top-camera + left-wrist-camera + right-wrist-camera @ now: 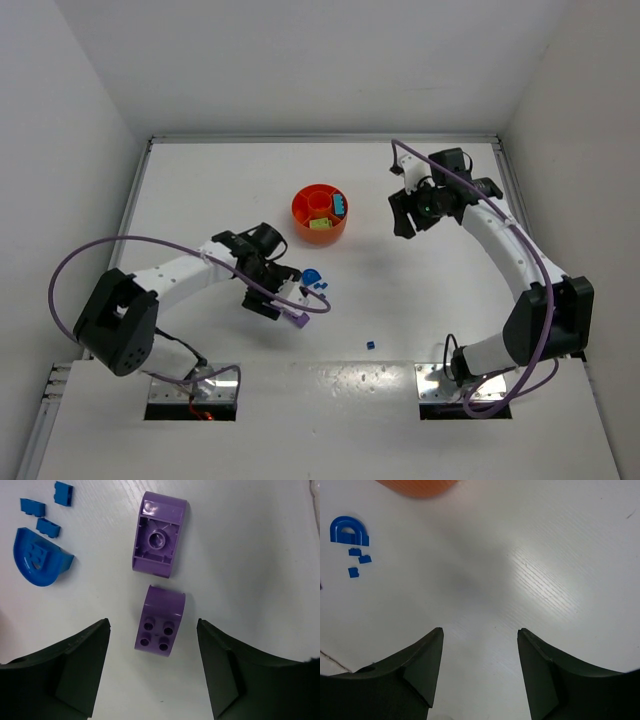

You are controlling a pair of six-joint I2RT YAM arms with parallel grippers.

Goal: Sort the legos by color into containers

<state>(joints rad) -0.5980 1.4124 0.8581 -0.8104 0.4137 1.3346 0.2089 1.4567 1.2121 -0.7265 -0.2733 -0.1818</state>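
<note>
Two purple legos lie on the white table. One rests studs-up [160,622] right between the tips of my left gripper [152,625], which stands open around it without touching. The other [160,535] lies hollow-side up just beyond. A blue arch lego [40,557] and three small blue bricks [48,527] sit to the left. In the top view the left gripper [280,303] hovers by the purple pieces [296,318], below the orange bowl [319,213]. My right gripper [480,630] is open and empty over bare table, right of the bowl [403,220].
The bowl holds a teal piece [341,206] and a lime-yellow piece [320,225]. One tiny blue brick [370,345] lies alone near the front. The right wrist view catches the bowl's rim [420,486] and the blue arch [349,531].
</note>
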